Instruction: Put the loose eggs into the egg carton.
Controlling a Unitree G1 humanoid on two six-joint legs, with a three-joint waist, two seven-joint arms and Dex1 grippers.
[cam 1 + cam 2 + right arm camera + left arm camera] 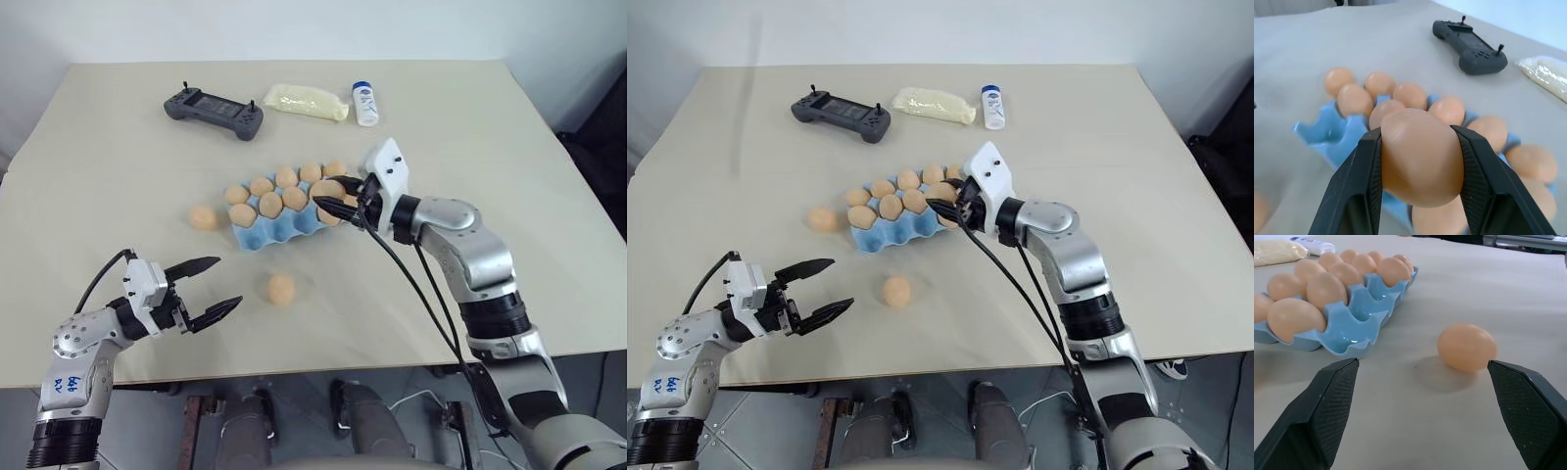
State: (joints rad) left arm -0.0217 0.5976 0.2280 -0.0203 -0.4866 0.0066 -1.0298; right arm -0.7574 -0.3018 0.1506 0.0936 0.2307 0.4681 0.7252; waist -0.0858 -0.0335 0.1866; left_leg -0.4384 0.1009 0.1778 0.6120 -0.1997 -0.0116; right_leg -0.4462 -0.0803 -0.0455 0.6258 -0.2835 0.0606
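Left arm low at the near-left table edge, forearm bent inward, left claw (204, 288) level and pointing right, jaws spread wide, holding nothing. Blue handwriting on that arm's upper link, not readable. One loose egg (280, 288) sits on the table just right of the claw, between its fingertips in the left wrist view. Second loose egg (203, 217) lies just left of the egg carton (257, 235), apart from it. Carton is mid-table, light blue, far rows filled with eggs, near cups on the left side bare. Right arm reaches in from the near right, elbow bent, wrist level, right claw (333, 202) over the carton's right end, clamped on a held egg (1419, 156). Far side: black controller (214, 111), pale bag (305, 102), white bottle (365, 104) with a blue label, text too small to read. Table (509, 166) is plain beige; light wall behind.
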